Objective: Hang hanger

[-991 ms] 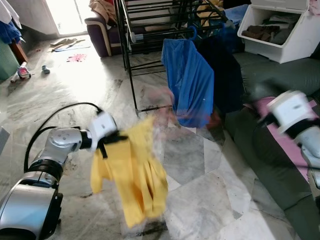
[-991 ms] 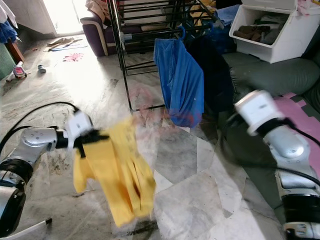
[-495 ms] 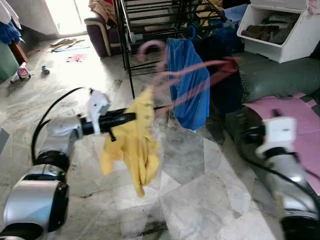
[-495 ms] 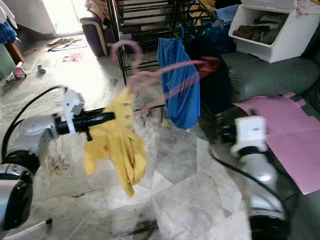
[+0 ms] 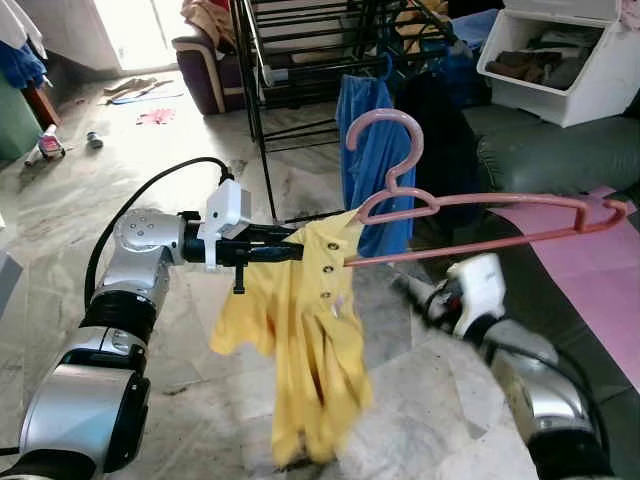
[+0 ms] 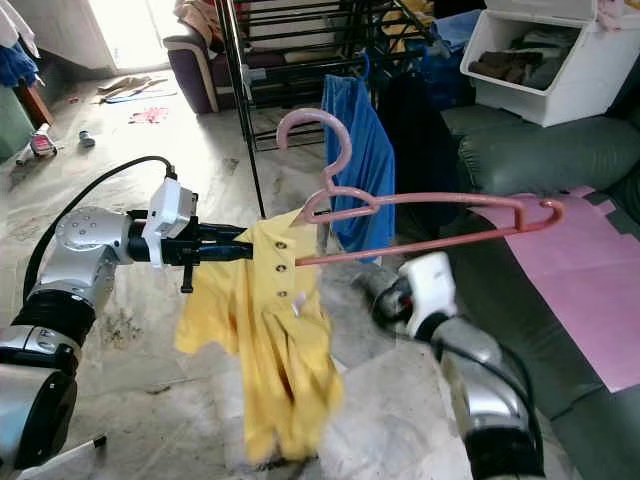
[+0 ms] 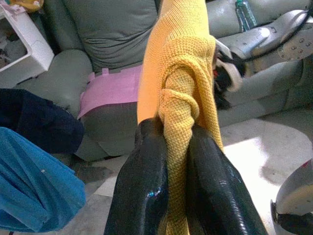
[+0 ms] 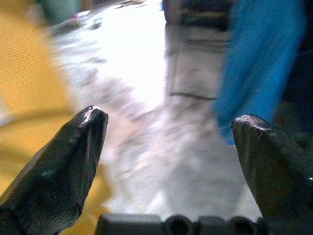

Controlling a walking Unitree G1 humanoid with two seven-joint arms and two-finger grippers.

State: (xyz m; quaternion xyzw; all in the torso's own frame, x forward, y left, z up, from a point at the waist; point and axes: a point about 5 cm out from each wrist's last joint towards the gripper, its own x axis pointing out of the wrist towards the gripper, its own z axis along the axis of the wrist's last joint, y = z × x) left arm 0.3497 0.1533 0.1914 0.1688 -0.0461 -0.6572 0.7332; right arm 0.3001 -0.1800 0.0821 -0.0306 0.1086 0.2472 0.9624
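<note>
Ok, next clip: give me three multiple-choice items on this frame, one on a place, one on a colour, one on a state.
1. Where does the blue garment hang?
A. on the black drying rack
B. on the sofa
C. in the white bin

2. What colour is the hanger?
A. black
B. pink
C. green

3. How is the right gripper?
A. shut on the hanger
B. shut on the shirt
C. open and holding nothing

Key: 1 A, the blue garment hangs from the rack behind the hanger. 2 B, pink hook and bar. 3 C, its fingers stand wide apart; the left gripper pinches the yellow shirt.
</note>
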